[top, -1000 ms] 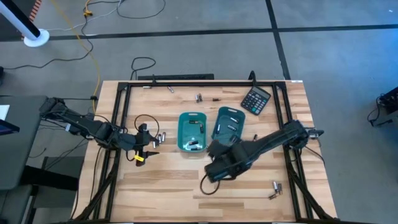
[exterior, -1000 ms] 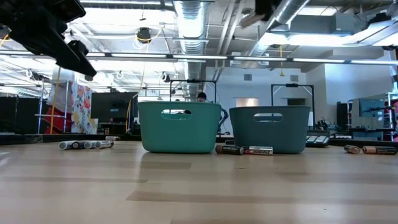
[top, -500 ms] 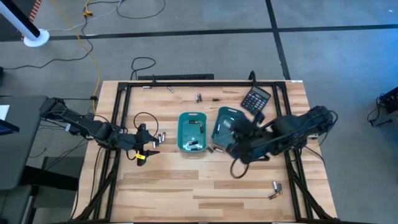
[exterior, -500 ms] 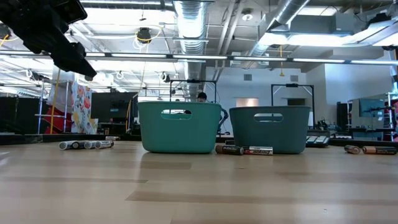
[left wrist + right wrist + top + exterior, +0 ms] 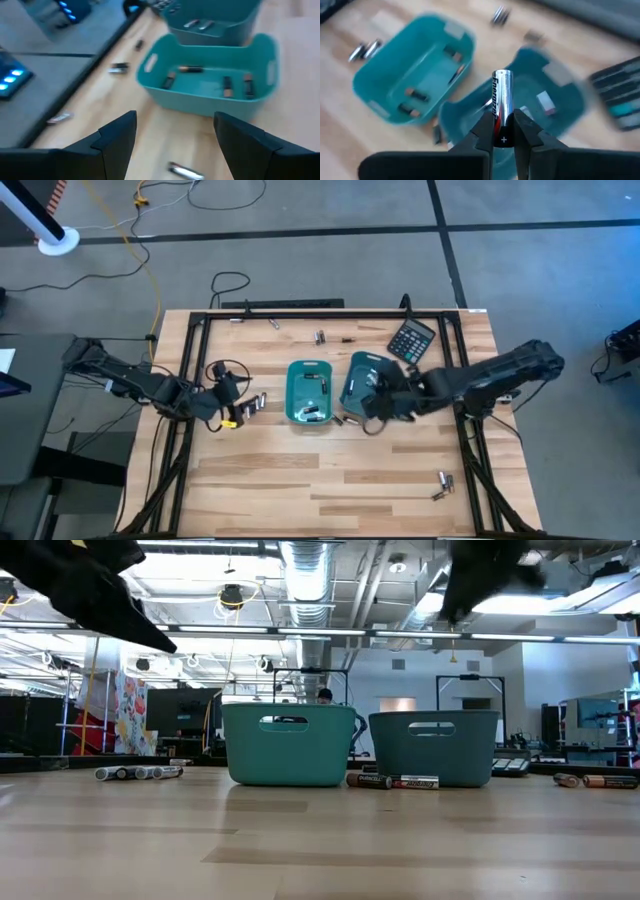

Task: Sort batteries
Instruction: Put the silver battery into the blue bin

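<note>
Two teal trays (image 5: pixel 308 391) sit side by side, each with a few batteries (image 5: pixel 226 86) lying in it. The right gripper (image 5: pixel 504 131) hangs over the right tray (image 5: pixel 366 383), pinching a silver battery (image 5: pixel 501 107) that stands upright between its fingers. The left gripper (image 5: pixel 175 137) hovers open beside the left tray, holding nothing. More batteries (image 5: pixel 138 773) lie loose on the table (image 5: pixel 300 480). A black calculator (image 5: pixel 412 340) rests beyond the right gripper, near the table's edge.

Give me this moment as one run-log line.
right gripper: shut on battery, above right tray | left gripper: open, empty, left of left tray | loose batteries: on table
</note>
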Robot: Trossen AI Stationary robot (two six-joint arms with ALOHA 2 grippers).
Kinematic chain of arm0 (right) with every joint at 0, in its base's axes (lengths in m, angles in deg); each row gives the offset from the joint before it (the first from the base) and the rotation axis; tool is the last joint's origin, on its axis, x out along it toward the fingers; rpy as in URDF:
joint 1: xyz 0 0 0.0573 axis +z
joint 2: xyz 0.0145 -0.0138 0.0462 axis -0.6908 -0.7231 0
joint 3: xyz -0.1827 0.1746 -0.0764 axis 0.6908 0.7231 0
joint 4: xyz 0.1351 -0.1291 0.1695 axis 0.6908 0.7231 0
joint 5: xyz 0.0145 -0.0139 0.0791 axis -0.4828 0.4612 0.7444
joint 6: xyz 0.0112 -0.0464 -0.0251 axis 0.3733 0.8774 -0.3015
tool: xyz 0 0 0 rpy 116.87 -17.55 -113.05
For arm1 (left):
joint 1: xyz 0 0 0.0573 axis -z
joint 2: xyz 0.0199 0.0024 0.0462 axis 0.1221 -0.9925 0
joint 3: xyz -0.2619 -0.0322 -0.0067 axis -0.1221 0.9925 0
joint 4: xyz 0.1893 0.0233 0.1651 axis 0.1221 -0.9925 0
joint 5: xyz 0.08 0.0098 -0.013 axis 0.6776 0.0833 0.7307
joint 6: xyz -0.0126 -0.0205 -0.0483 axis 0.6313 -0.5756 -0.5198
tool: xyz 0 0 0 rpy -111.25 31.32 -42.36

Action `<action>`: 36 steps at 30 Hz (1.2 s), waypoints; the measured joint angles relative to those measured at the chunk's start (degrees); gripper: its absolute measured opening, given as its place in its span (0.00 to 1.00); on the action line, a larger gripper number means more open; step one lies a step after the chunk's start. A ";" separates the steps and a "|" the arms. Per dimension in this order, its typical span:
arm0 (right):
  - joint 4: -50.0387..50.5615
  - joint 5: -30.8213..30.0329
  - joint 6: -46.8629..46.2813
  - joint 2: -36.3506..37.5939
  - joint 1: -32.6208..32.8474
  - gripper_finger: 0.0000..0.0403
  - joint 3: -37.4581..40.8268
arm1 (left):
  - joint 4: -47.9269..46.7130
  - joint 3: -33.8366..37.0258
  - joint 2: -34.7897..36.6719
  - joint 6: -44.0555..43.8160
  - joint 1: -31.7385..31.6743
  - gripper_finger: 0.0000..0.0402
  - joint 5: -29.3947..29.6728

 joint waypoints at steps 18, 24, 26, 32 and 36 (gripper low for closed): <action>-10.32 41.91 22.28 -14.57 -32.67 0.12 5.42 | 1.62 0.00 -0.04 4.97 -15.70 0.65 0.88; -8.65 41.99 24.61 -20.92 -33.54 0.12 1.49 | 1.63 0.00 -0.04 4.45 -20.21 0.65 0.88; -8.16 42.00 24.81 -23.06 -33.76 0.12 0.22 | 1.63 0.00 -0.04 4.41 -21.69 0.65 0.87; -3.65 42.02 24.86 -27.40 -34.62 0.13 -2.99 | 1.64 0.00 -0.04 3.62 -25.05 0.65 0.86; -3.31 42.02 24.64 -28.06 -34.62 0.13 -3.43 | 1.64 0.00 -0.05 3.69 -26.37 0.65 0.86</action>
